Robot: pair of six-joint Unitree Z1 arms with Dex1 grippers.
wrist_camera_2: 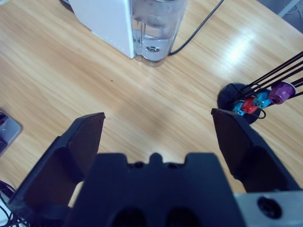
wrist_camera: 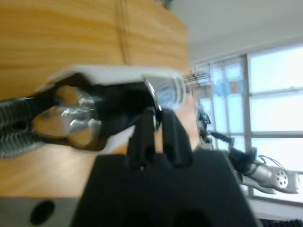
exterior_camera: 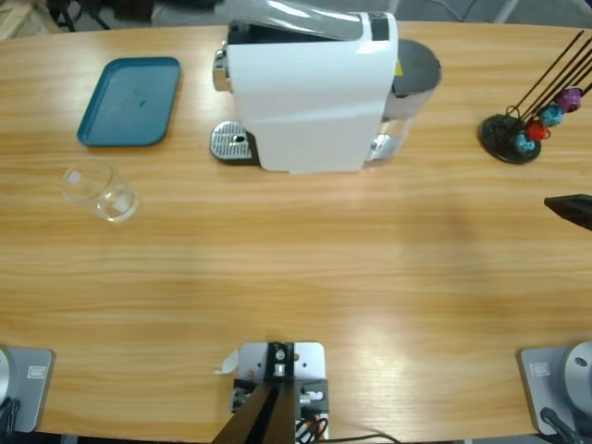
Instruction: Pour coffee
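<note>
1. Long wooden desk (exterior_camera: pixel 305 268), pale grain, glare patch near rt side.
2. Big windows (wrist_camera: pixel 274 99) w/ bright daylight in my left wrist view.
3. White wall (wrist_camera: pixel 227 23) beside them.

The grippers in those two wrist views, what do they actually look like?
The right gripper has a chunky matt black body with two broad, wedge-shaped black jaws, ridged along their inner faces. The left gripper shows the same black body and two narrow black jaws. Another arm's silver-grey link with small holes appears behind it.
</note>
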